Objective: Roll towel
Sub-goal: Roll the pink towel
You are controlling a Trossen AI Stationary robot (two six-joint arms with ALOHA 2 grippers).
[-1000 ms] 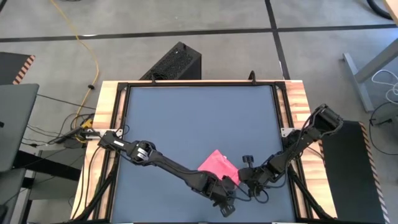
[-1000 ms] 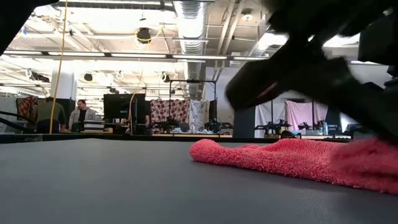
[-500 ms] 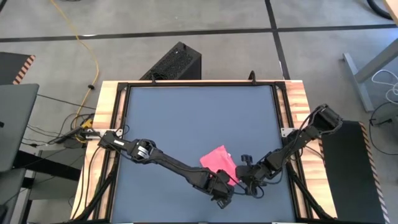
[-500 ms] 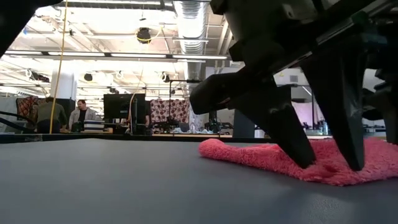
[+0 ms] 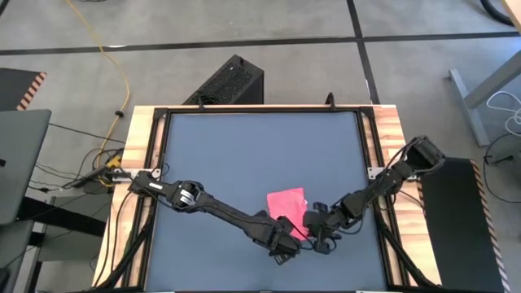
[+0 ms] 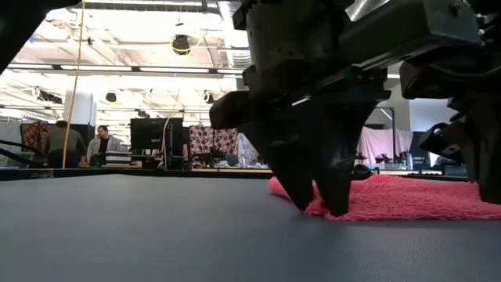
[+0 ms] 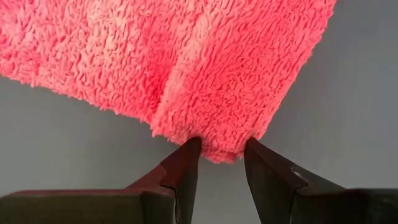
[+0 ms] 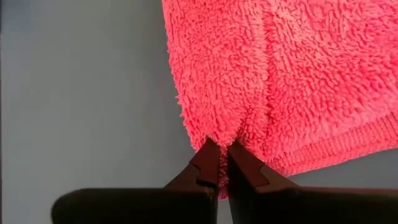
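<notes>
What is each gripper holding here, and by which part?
Both are at the towel's near edge. The right gripper is pinched shut on a small fold there; the left gripper has its jaws part open at that edge and isn't holding it yet.

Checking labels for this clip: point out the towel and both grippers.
towel [image 5: 286, 202], high view, middle of the cloth.
left gripper [image 7: 219, 155], left wrist view, between its fingertips.
right gripper [image 8: 223, 149], right wrist view, between its fingertips.

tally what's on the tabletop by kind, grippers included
Pink towel: 1
Grippers: 2, the left gripper and the right gripper, both at the towel's near edge
Total: 3
</notes>
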